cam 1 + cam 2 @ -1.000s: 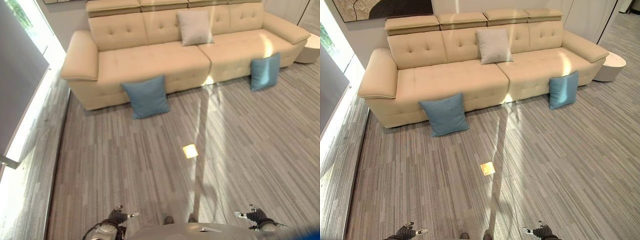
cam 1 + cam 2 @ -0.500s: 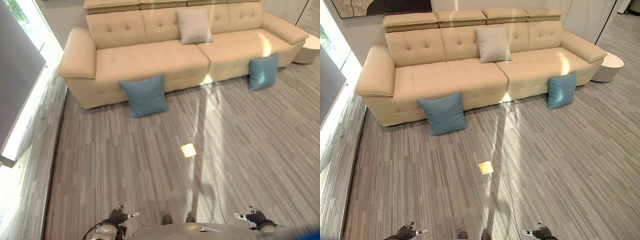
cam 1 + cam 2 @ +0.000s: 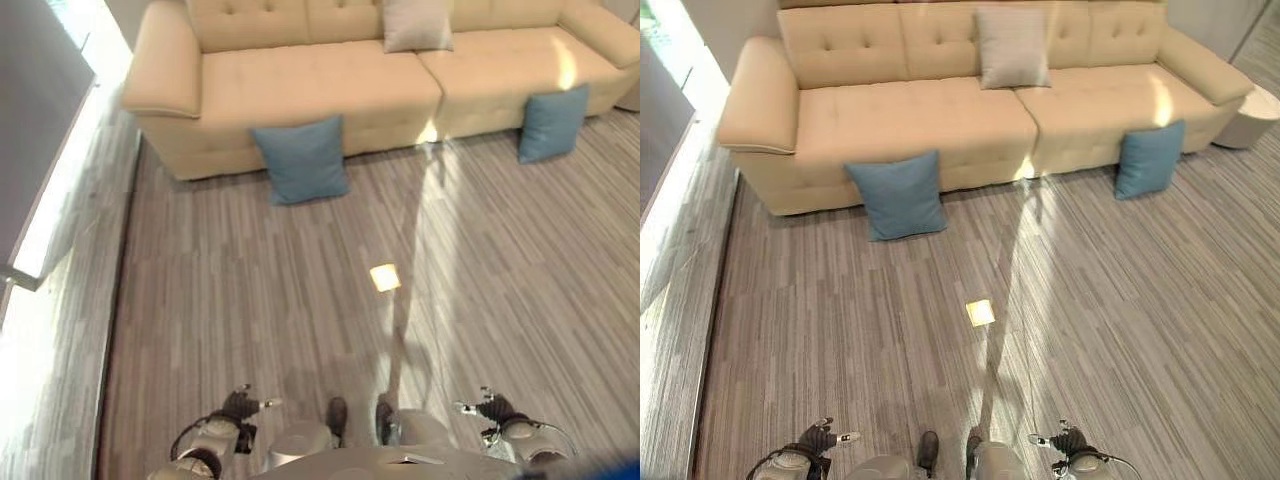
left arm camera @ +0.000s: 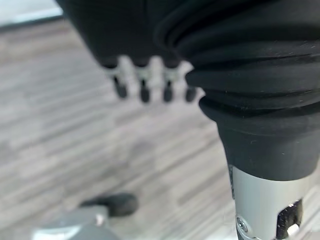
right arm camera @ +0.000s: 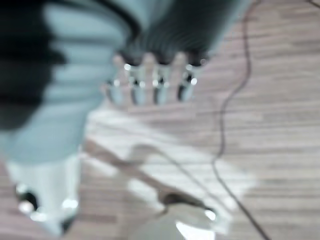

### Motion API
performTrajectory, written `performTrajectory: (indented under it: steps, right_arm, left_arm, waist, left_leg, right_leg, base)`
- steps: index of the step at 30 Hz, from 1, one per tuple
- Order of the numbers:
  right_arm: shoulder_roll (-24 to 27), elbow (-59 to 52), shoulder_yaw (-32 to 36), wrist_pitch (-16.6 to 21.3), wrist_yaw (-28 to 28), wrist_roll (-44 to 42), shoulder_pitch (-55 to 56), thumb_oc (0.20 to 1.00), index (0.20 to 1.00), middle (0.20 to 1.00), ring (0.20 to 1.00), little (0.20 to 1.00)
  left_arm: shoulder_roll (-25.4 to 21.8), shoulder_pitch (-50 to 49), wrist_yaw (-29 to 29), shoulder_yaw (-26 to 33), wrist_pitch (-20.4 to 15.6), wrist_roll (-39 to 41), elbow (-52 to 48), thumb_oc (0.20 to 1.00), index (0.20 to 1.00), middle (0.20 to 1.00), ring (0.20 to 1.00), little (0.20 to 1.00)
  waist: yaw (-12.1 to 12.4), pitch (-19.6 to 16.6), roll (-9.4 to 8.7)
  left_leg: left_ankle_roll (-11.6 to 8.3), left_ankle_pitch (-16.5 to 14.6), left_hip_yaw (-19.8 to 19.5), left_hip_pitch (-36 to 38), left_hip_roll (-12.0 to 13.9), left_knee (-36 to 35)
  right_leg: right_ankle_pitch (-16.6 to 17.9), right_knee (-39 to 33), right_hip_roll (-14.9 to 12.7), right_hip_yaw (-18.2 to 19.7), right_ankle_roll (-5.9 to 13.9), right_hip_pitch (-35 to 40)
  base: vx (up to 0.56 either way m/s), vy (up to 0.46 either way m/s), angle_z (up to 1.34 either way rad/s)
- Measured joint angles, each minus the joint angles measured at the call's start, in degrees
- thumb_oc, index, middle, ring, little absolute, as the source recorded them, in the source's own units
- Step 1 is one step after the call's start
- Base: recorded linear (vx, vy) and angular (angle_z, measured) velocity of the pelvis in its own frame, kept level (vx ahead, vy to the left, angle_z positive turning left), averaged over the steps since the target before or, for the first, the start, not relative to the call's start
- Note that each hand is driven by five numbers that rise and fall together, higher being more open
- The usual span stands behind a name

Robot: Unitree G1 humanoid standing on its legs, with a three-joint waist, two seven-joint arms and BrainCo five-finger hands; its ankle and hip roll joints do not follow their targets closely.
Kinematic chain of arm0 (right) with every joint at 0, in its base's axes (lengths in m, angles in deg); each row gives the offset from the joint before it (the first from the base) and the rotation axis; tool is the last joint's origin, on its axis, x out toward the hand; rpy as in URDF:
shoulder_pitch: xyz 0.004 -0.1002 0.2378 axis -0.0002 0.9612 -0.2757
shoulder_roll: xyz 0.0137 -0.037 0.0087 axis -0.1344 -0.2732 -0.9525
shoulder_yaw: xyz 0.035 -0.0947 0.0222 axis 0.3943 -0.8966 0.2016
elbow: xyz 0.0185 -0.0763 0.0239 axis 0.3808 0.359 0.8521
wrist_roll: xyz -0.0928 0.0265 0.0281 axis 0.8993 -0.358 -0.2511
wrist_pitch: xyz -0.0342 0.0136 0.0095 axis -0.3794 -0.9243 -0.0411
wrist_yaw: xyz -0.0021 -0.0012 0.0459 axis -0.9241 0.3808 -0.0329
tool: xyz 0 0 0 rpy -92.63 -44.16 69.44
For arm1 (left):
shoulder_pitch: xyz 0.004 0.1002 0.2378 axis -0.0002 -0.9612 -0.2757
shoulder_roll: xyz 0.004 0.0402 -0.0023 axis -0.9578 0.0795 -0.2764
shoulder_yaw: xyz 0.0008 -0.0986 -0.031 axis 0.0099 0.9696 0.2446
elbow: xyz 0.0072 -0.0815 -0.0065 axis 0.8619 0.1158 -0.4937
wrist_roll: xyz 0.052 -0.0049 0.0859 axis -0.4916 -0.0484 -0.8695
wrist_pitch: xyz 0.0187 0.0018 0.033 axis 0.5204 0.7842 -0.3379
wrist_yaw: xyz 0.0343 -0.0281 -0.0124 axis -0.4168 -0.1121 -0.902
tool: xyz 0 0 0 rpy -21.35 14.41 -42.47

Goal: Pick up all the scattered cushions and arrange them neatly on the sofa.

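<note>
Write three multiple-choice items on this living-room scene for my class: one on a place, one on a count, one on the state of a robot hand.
1. Where is the grey cushion?
A. on the floor
B. on the sofa seat, against its back
C. on an armrest

2. How many blue cushions lean against the sofa front on the floor?
A. one
B. two
C. three

3. What does the left robot hand hold?
A. nothing
B. a blue cushion
C. the grey cushion

Key:
1 B, it stands on the seat against the backrest.
2 B, the left blue cushion and the right blue cushion.
3 A, its fingers hang relaxed above bare floor.
</note>
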Motion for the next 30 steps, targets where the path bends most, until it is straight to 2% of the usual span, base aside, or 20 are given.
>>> performTrajectory:
  steps: [2, 3, 4, 5, 7, 8, 9, 10, 12, 14, 15, 16, 17, 20, 21, 22, 24, 25, 27, 30]
  right_arm:
    - [-0.27, -0.38, -1.26, 0.03, 0.01, -0.01, 0.31, 1.0, 1.0, 1.0, 1.0, 1.0]
    - [-0.83, -0.17, -1.31, 0.04, 0.05, 0.0, 1.57, 1.0, 1.0, 1.0, 1.0, 1.0]
    - [-1.2, 1.25, -0.96, 0.01, -0.03, -0.01, 1.29, 1.0, 1.0, 1.0, 1.0, 1.0]
    - [-1.06, 1.51, -0.99, 0.07, -0.11, -0.01, 0.77, 1.0, 1.0, 1.0, 1.0, 1.0]
    - [-1.19, 0.62, -1.36, 0.33, -0.12, 0.01, 2.48, 1.0, 1.0, 1.0, 1.0, 1.0]
    - [-1.12, 0.46, -1.32, 0.29, -0.1, -0.01, 2.86, 1.0, 1.0, 1.0, 1.0, 1.0]
    - [-0.83, 0.58, -1.15, 0.39, -0.12, -0.03, 2.58, 1.0, 1.0, 1.0, 1.0, 1.0]
    - [-0.25, 0.4, -1.12, 0.68, -0.16, -0.04, 0.95, 1.0, 1.0, 1.0, 1.0, 1.0]
    - [0.99, -0.59, -0.91, 1.78, -0.67, -0.08, -1.11, 1.0, 1.0, 1.0, 1.0, 1.0]
    - [0.89, 0.0, -0.91, 1.7, -0.71, -0.12, -1.22, 1.0, 1.0, 1.0, 1.0, 1.0]
    - [0.63, 1.72, -0.92, 1.28, -0.59, -0.14, -0.9, 1.0, 1.0, 1.0, 1.0, 1.0]
    - [0.58, 1.87, -0.96, 1.19, -0.64, -0.18, -1.31, 1.0, 1.0, 1.0, 1.0, 1.0]
    - [0.52, 2.35, -0.95, 1.03, -0.42, -0.09, -1.35, 1.0, 1.0, 1.0, 1.0, 1.0]
    - [-0.02, 2.49, 0.58, 1.11, 0.01, -0.07, 0.51, 1.0, 1.0, 1.0, 1.0, 1.0]
    - [0.14, 1.79, 0.4, 0.24, 0.18, -0.05, 2.64, 1.0, 1.0, 1.0, 1.0, 1.0]
    - [0.05, 0.48, 0.15, 0.06, 0.25, -0.05, 3.82, 1.0, 1.0, 1.0, 1.0, 1.0]
    - [-0.02, -1.29, -0.36, -0.19, 0.21, -0.05, 4.33, 1.0, 1.0, 1.0, 1.0, 1.0]
    - [-0.22, -2.95, -0.38, 0.21, 0.18, -0.04, 3.63, 1.0, 1.0, 1.0, 1.0, 1.0]
    - [-0.49, -3.55, -1.11, 0.29, 0.21, -0.03, 3.49, 1.0, 1.0, 1.0, 1.0, 1.0]
    - [-0.58, -3.59, -1.23, -0.32, 0.2, -0.01, 5.02, 1.0, 1.0, 1.0, 1.0, 1.0]
  left_arm:
    - [-0.23, 0.25, -0.07, 0.09, -0.01, -0.01, 0.25, 1.0, 1.0, 1.0, 1.0, 1.0]
    - [-0.63, 0.61, -0.22, 0.09, -0.12, -0.01, 0.75, 1.0, 1.0, 1.0, 1.0, 1.0]
    - [-0.54, -0.39, -0.65, -0.09, -0.26, -0.01, 1.08, 1.0, 1.0, 1.0, 1.0, 1.0]
    - [0.1, -2.19, -0.62, -0.21, -0.27, -0.01, 1.22, 1.0, 1.0, 1.0, 1.0, 1.0]
    - [0.84, -1.55, -0.64, -0.47, -0.29, 0.0, 1.44, 1.0, 1.0, 1.0, 1.0, 1.0]
    - [0.92, -1.16, -0.63, -0.86, -0.67, 0.02, 1.1, 1.0, 1.0, 1.0, 1.0, 1.0]
    - [0.83, -0.56, -0.62, -1.31, -0.88, 0.03, 0.99, 1.0, 1.0, 1.0, 1.0, 1.0]
    - [0.74, -1.15, -0.65, -1.3, -0.75, 0.02, 1.47, 1.0, 1.0, 1.0, 1.0, 1.0]
    - [0.39, -2.03, -0.7, -1.1, -0.44, 0.09, 1.56, 1.0, 1.0, 1.0, 1.0, 1.0]
    - [-0.05, -0.66, -0.7, -1.47, -0.38, -0.07, 0.93, 1.0, 1.0, 1.0, 1.0, 1.0]
    - [0.23, -0.05, -0.7, -1.92, -0.37, -0.94, 0.88, 1.0, 1.0, 1.0, 1.0, 1.0]
    - [0.3, 0.3, -0.64, -2.13, -0.32, -1.09, 0.89, 1.0, 1.0, 1.0, 1.0, 1.0]
    - [0.34, 0.79, -0.59, -1.85, -0.27, -1.12, 0.96, 1.0, 1.0, 1.0, 1.0, 1.0]
    - [0.88, -2.94, -0.53, 0.59, 0.38, -1.64, 2.09, 1.0, 1.0, 1.0, 1.0, 1.0]
    - [0.34, -2.15, -0.59, -0.18, 0.43, -1.73, 2.0, 1.0, 1.0, 1.0, 1.0, 1.0]
    - [-0.41, -1.01, -0.6, -0.61, 0.38, -1.74, 1.9, 1.0, 1.0, 1.0, 1.0, 1.0]
    - [-1.04, 1.95, -0.58, -2.15, 0.11, -1.71, 0.72, 1.0, 1.0, 1.0, 1.0, 1.0]
    - [-0.59, 2.22, -0.54, -2.15, 0.24, -1.71, 0.99, 1.0, 1.0, 1.0, 1.0, 1.0]
    - [-0.31, 2.48, -0.55, -2.04, 0.25, -1.73, 1.16, 1.0, 1.0, 1.0, 1.0, 1.0]
    - [0.32, 2.38, -0.51, -0.08, 0.37, -2.16, 2.2, 1.0, 1.0, 1.0, 1.0, 1.0]
  waist:
    - [-0.34, -0.46, -0.74]
    - [-0.53, -1.42, -2.58]
    - [-0.05, -2.36, -3.67]
    - [0.55, -2.69, -2.37]
    - [0.01, -3.02, -2.15]
    - [-0.22, -3.23, -2.68]
    - [0.27, -3.2, -3.21]
    - [0.59, -2.84, -3.92]
    - [-0.2, -2.11, -4.59]
    - [-0.38, -1.19, -4.88]
    - [-0.49, -1.16, -4.37]
    - [-0.52, -0.55, -3.33]
    - [-0.2, -0.11, -2.78]
    - [-0.78, -2.3, -0.51]
    - [-2.33, -1.87, 1.15]
    - [-2.75, -1.58, 0.77]
    - [-3.24, -1.39, -0.35]
    - [-3.7, -1.19, 0.17]
    - [-4.2, -1.42, 0.14]
    - [-6.21, -2.67, -0.26]
  left_leg:
    - [-1.01, 0.27, -3.4, -0.52, 0.07, 0.23]
    - [-1.4, 0.36, -5.71, -1.03, -0.72, 0.27]
    - [-1.46, 0.08, -6.6, -0.37, -1.23, 0.2]
    - [-2.77, -0.73, -8.54, -0.05, -0.09, 0.57]
    - [-5.52, -2.39, -14.23, -0.64, 0.43, 2.19]
    - [-7.2, -3.21, -17.01, -2.07, 0.41, 3.72]
    - [-8.25, -3.99, -17.22, -3.63, 0.01, 6.67]
    - [-8.59, -4.48, -15.3, -5.3, -0.51, 9.78]
    - [-8.02, -6.04, -6.71, -9.42, 0.16, 16.1]
    - [-7.27, -5.62, 3.61, -12.0, 2.81, 13.45]
    - [-7.3, -3.8, 5.95, -13.23, 2.85, 8.5]
    - [-7.73, -2.35, 5.97, -14.81, 2.25, 8.02]
    - [-6.78, -2.4, 6.4, -15.16, 1.87, 9.44]
    - [-2.49, -0.85, 5.62, -8.82, 1.49, 4.87]
    - [-0.25, 1.05, 6.33, -4.42, 2.62, 1.38]
    - [0.41, 0.53, 6.41, -3.17, 2.41, 1.44]
    - [0.83, -3.36, 5.79, -0.63, 0.0, 2.19]
    - [0.66, -4.65, 5.33, 1.7, -0.09, 1.93]
    - [-0.04, -7.88, 3.78, 4.32, -0.45, 1.97]
    - [-4.28, -11.51, -0.12, 7.48, -0.23, 2.22]
  right_leg:
    - [0.06, -6.39, 1.65, 2.28, -0.36, 0.4]
    - [2.28, -12.74, 1.35, 1.62, -1.24, 0.68]
    - [7.09, -13.97, 0.91, 1.45, -3.4, 1.71]
    - [8.01, -15.96, 1.99, 1.02, -3.41, 4.2]
    - [8.23, -21.24, 1.76, -2.23, -3.96, 8.61]
    - [8.16, -22.81, 1.44, -5.99, -5.27, 9.4]
    - [8.41, -23.85, 1.48, -7.52, -6.19, 9.66]
    - [8.73, -24.47, 1.31, -7.81, -6.74, 10.07]
    - [8.47, -26.45, 1.18, -9.41, -8.52, 11.78]
    - [7.16, -26.85, 0.88, -11.14, -7.87, 12.54]
    - [6.91, -26.59, 0.65, -11.59, -7.3, 12.47]
    - [6.16, -26.61, 1.09, -10.79, -8.17, 13.02]
    - [5.52, -26.54, 1.41, -9.59, -7.36, 12.74]
    - [1.89, -20.83, 1.89, -6.41, -4.85, 13.09]
    - [-0.9, -2.27, 2.53, -7.66, -0.88, 5.96]
    - [-2.32, 9.7, 1.85, -7.61, 0.81, 0.73]
    - [-2.49, 21.87, -3.05, -7.91, 0.86, -7.83]
    - [-2.87, 17.13, -3.65, -9.3, 0.18, -8.95]
    - [-1.21, 0.75, -0.24, -10.25, -1.07, -10.05]
    - [4.55, -19.85, 4.18, -10.59, -2.27, -9.36]
  base:
    - [0.1, -0.104, 0.98]
    - [0.1, -0.187, 1.28]
    - [0.12, -0.259, 0.99]
    - [0.13, -0.335, 0.7]
    - [0.12, -0.246, 1.42]
    - [0.1, -0.131, 1.66]
    - [0.08, -0.078, 1.1]
    - [0.08, -0.044, 0.47]
    - [0.14, 0.007, 0.38]
    - [0.13, 0.031, 0.58]
    - [0.39, 0.17, 0.24]
    - [0.46, 0.219, -0.22]
    - [0.43, 0.256, -0.79]
    - [0.2, 0.185, -1.03]
    - [0.19, 0.154, -0.38]
    - [0.29, 0.114, -0.1]
    - [0.43, 0.051, 0.04]
    - [0.45, -0.048, -0.03]
    - [0.62, -0.156, 0.27]
    - [0.4, -0.17, 0.8]
